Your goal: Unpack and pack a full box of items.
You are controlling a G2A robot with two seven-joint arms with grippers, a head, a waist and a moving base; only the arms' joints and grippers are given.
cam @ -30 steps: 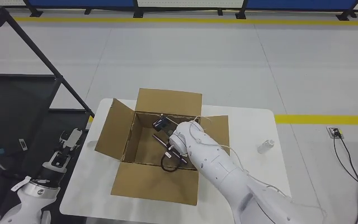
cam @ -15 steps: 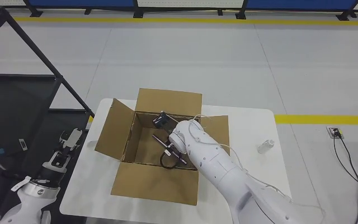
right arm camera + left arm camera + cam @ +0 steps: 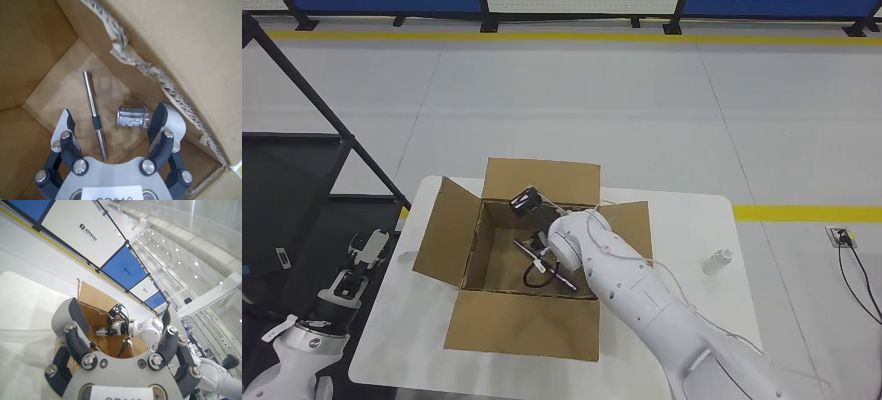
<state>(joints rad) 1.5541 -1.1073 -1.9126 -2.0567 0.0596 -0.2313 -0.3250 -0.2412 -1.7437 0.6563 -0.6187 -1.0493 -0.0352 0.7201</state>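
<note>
An open cardboard box (image 3: 542, 180) stands on the white table (image 3: 682, 215). My right arm reaches into it. In the right wrist view my right gripper (image 3: 114, 114) hangs open above the box floor, holding nothing. Below it lie a shiny metal rod (image 3: 93, 115) with a dark band and a short ribbed metal cylinder (image 3: 131, 119), which sits close to one fingertip (image 3: 159, 113). A torn cardboard edge (image 3: 132, 56) runs along the wall beside them. My left gripper (image 3: 121, 308) is open and empty, off the table's left edge (image 3: 367, 245), facing the box (image 3: 90, 298).
A small white bottle (image 3: 715, 261) lies on the table to the right of the box. The box flaps are spread outward on all sides. A black frame (image 3: 332, 120) stands to the left of the table.
My right wrist has shifted toward the far wall of the box, with its camera mount now higher. The left arm has kept still.
</note>
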